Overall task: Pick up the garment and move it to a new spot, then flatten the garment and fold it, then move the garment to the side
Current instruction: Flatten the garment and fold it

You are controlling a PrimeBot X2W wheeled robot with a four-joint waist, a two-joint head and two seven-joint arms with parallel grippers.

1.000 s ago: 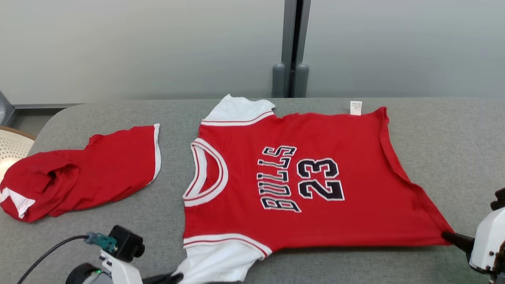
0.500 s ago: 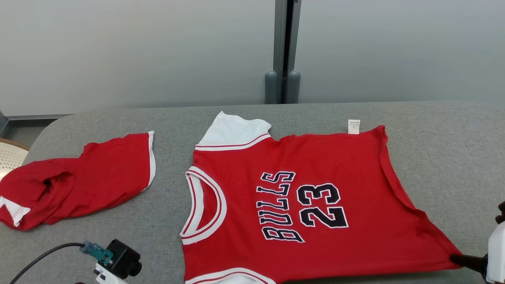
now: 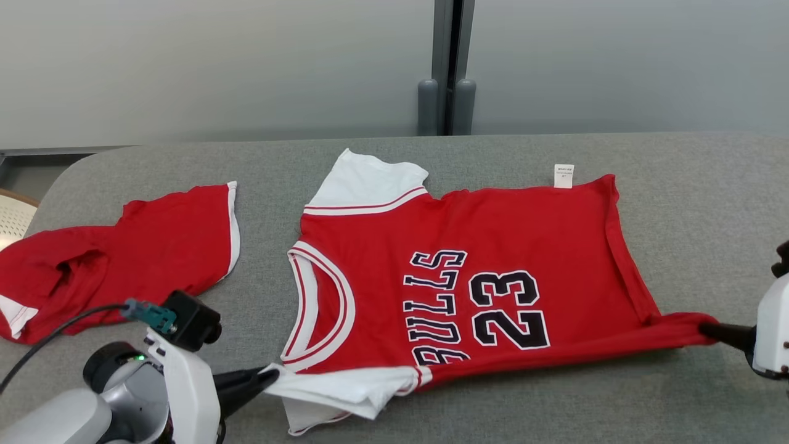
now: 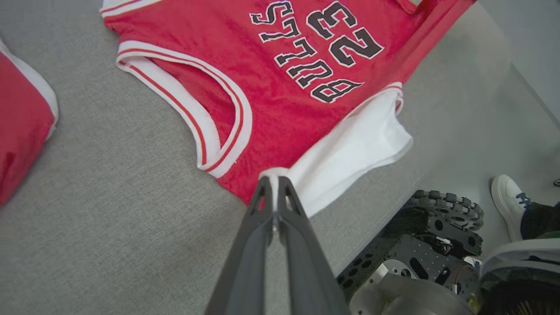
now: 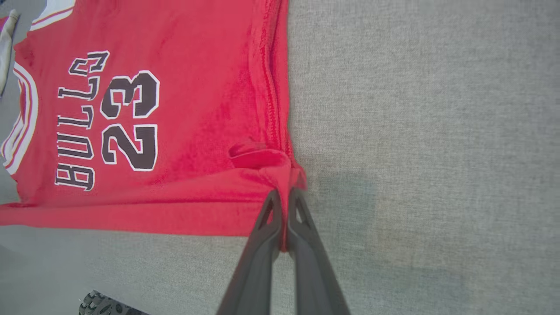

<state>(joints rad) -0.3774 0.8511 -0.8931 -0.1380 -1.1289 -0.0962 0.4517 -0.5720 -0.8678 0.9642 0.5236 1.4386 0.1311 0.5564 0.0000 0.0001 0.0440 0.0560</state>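
Observation:
The garment [image 3: 493,246] is a red jersey with white sleeves and "BULLS 23" lettering, spread on the grey table [image 3: 709,185]. My left gripper [image 3: 271,372] is shut on the near white sleeve [image 3: 345,391], held well above the table. My right gripper [image 3: 706,328] is shut on the near hem corner. The near edge is raised and rolled slightly over the lettering. In the left wrist view the left gripper [image 4: 274,180] pinches white fabric of the garment [image 4: 271,100]. In the right wrist view the right gripper [image 5: 284,194] pinches the red corner of the garment [image 5: 197,109].
A second red garment [image 3: 123,259] lies crumpled at the table's left end, beside a white basket [image 3: 12,216]. A grey wall post [image 3: 447,61] stands behind the table. The left wrist view shows the robot's wheeled base [image 4: 437,236] and a person's white shoe [image 4: 507,197] on the floor.
The head camera has shifted. Both grippers have lifted the garment's near edge and drawn it towards the far side, so the near sleeve and hem now roll over the front.

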